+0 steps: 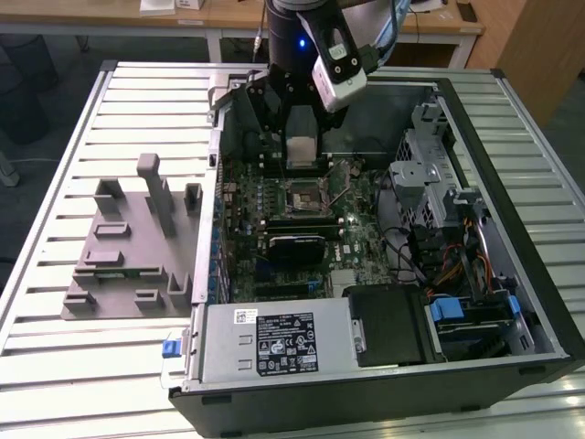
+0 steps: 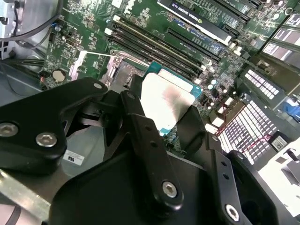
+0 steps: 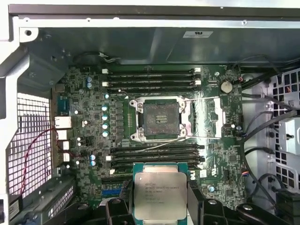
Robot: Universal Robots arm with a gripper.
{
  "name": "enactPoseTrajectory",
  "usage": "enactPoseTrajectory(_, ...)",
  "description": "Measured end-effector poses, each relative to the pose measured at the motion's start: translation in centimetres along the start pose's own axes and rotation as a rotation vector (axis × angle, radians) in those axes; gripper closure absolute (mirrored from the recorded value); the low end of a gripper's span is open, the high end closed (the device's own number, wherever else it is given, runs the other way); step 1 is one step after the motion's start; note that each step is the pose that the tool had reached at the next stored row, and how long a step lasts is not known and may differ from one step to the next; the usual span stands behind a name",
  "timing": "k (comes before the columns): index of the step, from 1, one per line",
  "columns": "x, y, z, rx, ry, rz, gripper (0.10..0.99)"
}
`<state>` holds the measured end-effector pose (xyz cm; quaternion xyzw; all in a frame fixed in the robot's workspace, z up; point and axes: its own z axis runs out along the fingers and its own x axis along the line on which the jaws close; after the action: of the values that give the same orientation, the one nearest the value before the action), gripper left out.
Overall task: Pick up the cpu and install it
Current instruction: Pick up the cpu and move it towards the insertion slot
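The cpu (image 3: 159,194) is pinched by two opposite edges between the fingers (image 3: 196,201) of the gripper (image 3: 159,206). It is held off the motherboard (image 3: 213,154), at twelve o'clock of the open socket (image 1: 302,197) in the exterior view. It is judged light, stiff and fragile underneath, so only the rim should be gripped. Etched print is seen on its lid. A printed white label (image 1: 285,343) is carried by the power supply (image 1: 224,346) at six o'clock.
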<state>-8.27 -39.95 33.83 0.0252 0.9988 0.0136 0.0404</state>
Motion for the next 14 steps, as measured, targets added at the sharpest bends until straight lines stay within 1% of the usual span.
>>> enactPoseTrajectory(14, 0.3, 0.27, 1.8, 0.005, -0.0003, 0.0, 0.545)
